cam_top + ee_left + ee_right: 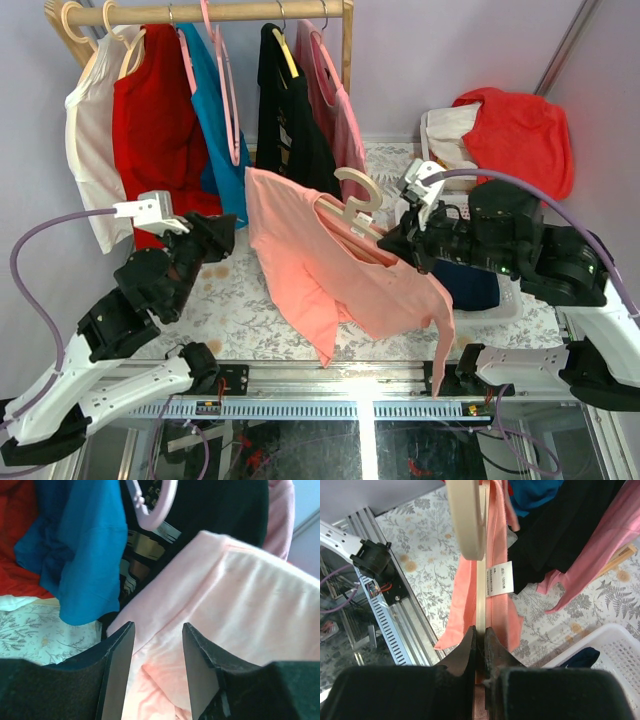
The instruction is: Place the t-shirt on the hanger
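- t-shirt [295,250]: draped on the hanger [358,192] above the table [240,305]; covers most of the hanger's arms.
- right gripper [479,636]: clamped on a hanger arm.
- left gripper [157,630]: jaws apart at the t-shirt; contact unclear.

This is a robotics lab bay dressed as a laundry corner. The left arm [110,340] and right arm [560,270] are bolted to an aluminium rail [340,372] above a slotted cable duct [330,408] — plain lab hardware. The bench [250,300] wears a floral cloth and carries a white laundry basket [508,302]. Behind it a wooden clothes rail [230,12] holds hung garments — household props against bare lilac walls [450,60].
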Motion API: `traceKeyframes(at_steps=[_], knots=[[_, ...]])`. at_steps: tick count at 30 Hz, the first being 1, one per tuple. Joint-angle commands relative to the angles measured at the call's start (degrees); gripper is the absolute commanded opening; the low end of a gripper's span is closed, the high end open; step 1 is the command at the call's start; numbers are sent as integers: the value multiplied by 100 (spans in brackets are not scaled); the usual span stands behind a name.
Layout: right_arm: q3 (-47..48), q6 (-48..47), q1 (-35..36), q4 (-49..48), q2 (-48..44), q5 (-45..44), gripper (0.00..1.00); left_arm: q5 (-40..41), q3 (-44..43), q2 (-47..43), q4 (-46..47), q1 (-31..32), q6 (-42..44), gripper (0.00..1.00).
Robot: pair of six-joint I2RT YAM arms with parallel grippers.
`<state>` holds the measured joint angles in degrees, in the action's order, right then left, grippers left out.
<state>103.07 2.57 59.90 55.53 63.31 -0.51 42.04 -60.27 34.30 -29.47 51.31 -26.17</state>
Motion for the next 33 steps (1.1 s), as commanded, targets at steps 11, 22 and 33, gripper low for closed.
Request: traceKeyframes(at_steps=[11,22,33], knots=[[-59,-124,-12,-153,196,-185,0,-2676,-985,788,333,-43,488,48],[216,71,-12,-426,605,-362,0,-2632,-1315,675,208,-41,402,55],[1768,262,-9,128,1359,-1643,0,-1319,-1441,227,-627,-42,373,56]])
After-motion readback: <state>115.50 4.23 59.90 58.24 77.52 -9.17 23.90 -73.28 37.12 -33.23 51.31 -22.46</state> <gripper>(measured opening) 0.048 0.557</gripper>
